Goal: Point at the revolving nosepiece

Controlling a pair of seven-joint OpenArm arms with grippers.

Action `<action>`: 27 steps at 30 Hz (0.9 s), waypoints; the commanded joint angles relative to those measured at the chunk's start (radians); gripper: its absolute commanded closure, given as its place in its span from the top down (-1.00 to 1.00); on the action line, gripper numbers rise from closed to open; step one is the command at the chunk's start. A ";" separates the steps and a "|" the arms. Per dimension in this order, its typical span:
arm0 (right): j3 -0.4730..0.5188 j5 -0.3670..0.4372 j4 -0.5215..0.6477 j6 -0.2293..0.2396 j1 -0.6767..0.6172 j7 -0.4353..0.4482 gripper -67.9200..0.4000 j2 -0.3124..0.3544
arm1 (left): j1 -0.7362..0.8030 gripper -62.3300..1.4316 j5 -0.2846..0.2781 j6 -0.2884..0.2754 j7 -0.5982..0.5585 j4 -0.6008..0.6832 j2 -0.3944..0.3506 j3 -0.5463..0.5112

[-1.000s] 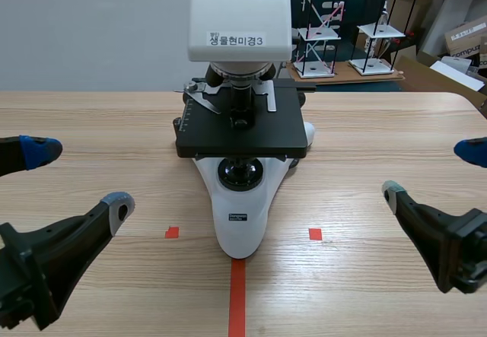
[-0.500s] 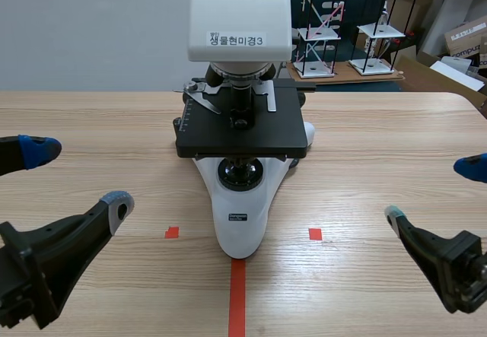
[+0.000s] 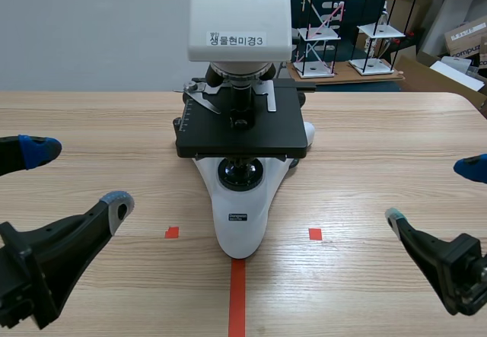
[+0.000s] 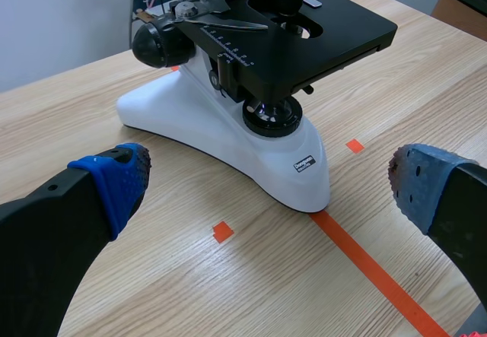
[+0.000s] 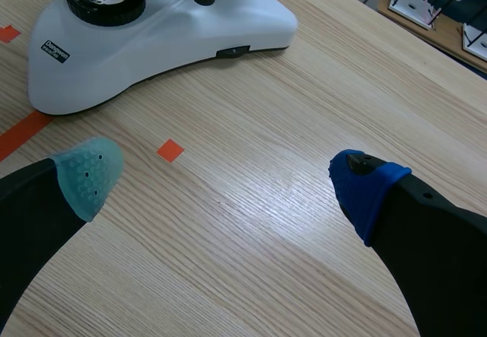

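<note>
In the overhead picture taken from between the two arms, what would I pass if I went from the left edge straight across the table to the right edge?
left claw → microscope → right claw

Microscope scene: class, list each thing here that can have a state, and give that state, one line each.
microscope, standing upright, untouched
revolving nosepiece, not yet pointed at, both end effectors well away from it
left end effector, open, holding nothing, low at the microscope's side
right end effector, open, holding nothing, low at the microscope's other side
</note>
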 commanded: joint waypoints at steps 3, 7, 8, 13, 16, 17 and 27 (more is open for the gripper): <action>0.002 0.012 0.012 -0.004 0.004 0.016 0.71 0.000 | -0.003 1.00 -0.010 -0.001 -0.014 0.013 0.003 0.001; 0.002 0.012 0.012 -0.004 0.004 0.032 0.41 0.000 | -0.003 1.00 -0.010 -0.001 -0.014 0.013 0.003 0.001; 0.002 0.012 0.012 -0.003 0.004 0.043 0.31 0.000 | -0.003 1.00 -0.010 -0.001 -0.014 0.013 0.003 0.001; 0.002 0.015 0.012 0.005 0.007 0.141 -0.21 0.000 | -0.003 1.00 -0.010 -0.001 -0.015 0.013 0.003 0.001; -0.011 0.015 0.011 0.023 0.033 0.183 -0.50 0.000 | -0.003 1.00 -0.010 -0.001 -0.015 0.013 0.003 0.001; -0.023 0.015 0.011 0.023 0.046 0.187 -0.59 0.000 | -0.003 1.00 -0.010 -0.001 -0.014 0.013 0.003 0.001; -0.209 -0.012 -0.007 0.023 0.216 0.188 -0.96 0.000 | -0.003 1.00 -0.010 -0.001 -0.015 0.013 0.003 0.001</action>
